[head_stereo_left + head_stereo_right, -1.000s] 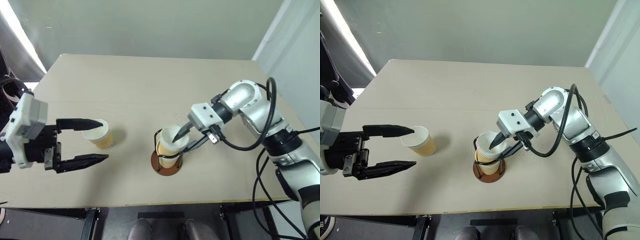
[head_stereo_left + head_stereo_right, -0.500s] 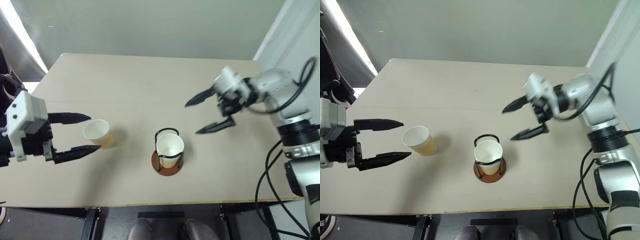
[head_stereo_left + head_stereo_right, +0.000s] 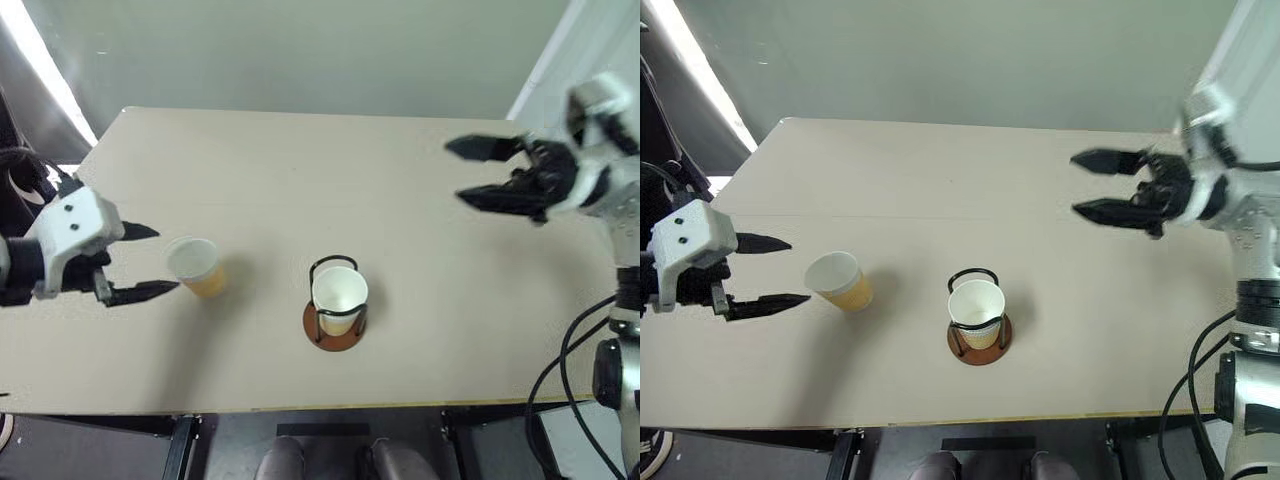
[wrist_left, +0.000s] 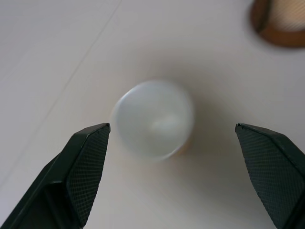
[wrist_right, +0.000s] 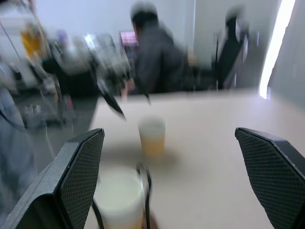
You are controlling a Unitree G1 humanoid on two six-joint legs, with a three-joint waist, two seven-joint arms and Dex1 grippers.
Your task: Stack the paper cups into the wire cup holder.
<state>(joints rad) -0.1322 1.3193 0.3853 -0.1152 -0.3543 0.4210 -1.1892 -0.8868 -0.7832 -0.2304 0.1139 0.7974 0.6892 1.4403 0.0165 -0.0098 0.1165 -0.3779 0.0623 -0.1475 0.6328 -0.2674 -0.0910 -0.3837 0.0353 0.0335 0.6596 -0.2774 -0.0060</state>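
Note:
A wire cup holder with a reddish-brown disc base stands near the table's front middle, and a paper cup sits inside it, white mouth up. A second paper cup stands loose on the table to its left, also seen as a paper cup from above. My left gripper is open just left of that loose cup, its fingers spread to either side without touching it. My right gripper hangs open and empty high over the table's right side, well away from the holder.
The pale table reaches from the left edge to the white wall at the right. In the right wrist view a person in dark clothes sits beyond the table's far end, among blurred equipment.
My right gripper let go of the cup in the holder, opened, and rose away to the right. My left gripper drew back to the left, still open beside the loose cup.

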